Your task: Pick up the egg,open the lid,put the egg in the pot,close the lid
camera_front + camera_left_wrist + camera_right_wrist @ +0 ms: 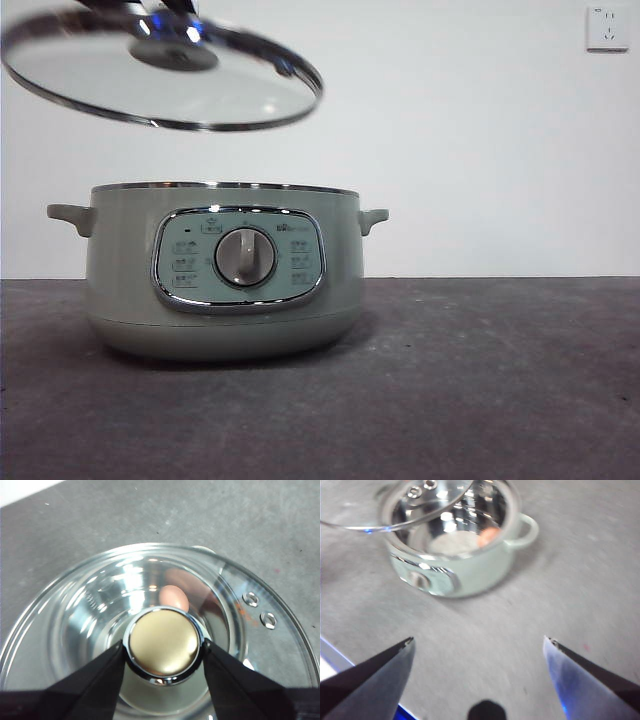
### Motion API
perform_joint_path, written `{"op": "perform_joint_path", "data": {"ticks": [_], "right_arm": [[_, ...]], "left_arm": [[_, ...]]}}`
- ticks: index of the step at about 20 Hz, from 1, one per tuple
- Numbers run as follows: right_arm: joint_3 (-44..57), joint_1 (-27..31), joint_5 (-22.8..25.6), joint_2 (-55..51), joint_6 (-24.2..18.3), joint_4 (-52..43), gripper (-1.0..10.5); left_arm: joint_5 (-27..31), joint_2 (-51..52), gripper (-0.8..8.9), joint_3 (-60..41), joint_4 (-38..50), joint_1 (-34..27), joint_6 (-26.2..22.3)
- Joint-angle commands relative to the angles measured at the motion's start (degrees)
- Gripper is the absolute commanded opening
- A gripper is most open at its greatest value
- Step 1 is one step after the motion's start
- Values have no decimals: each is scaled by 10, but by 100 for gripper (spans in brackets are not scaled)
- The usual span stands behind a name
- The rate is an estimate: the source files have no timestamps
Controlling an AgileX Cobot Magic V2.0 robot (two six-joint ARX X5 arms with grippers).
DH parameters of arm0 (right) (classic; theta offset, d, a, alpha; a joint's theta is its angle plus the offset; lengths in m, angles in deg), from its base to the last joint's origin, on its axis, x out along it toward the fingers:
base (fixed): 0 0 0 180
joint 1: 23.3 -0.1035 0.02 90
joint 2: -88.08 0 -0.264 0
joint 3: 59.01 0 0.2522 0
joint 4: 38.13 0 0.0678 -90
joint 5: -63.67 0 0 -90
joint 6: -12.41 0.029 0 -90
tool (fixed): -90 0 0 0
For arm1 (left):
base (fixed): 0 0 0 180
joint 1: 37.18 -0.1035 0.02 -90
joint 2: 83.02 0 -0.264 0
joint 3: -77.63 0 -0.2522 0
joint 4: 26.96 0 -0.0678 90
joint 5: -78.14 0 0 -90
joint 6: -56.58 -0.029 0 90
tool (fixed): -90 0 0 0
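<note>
Glass lid [90, 630] in left gripper [162, 652]

Egg [174, 598] inside the pot [222, 272], lid [165, 70] aloft above it, tilted.

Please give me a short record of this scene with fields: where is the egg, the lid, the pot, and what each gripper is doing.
egg: lying inside the pot, seen through the glass
lid: held in the air above the pot, tilted, not touching the rim
pot: standing on the grey table, open
left gripper: shut on the lid's knob
right gripper: open, empty, apart from the pot
step left: close the lid
</note>
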Motion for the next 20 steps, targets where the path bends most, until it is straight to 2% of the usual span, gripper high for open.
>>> {"op": "perform_joint_path", "data": {"ticks": [1,4,7,11,20], "right_arm": [[28,-2,19,-40,32,15,436],[40,-2,41,-80,49,56,436],[40,-2,55,-108,58,82,436],[40,-2,74,-128,63,99,436],[40,-2,75,-128,63,99,436]], "left_arm": [[-6,-23,-8,3,39,10,-5],[-5,-61,-8,3,67,13,-7],[25,-89,-8,3,84,13,-18],[24,-120,-8,3,96,12,-18],[23,-139,-8,3,111,15,-17]]}}
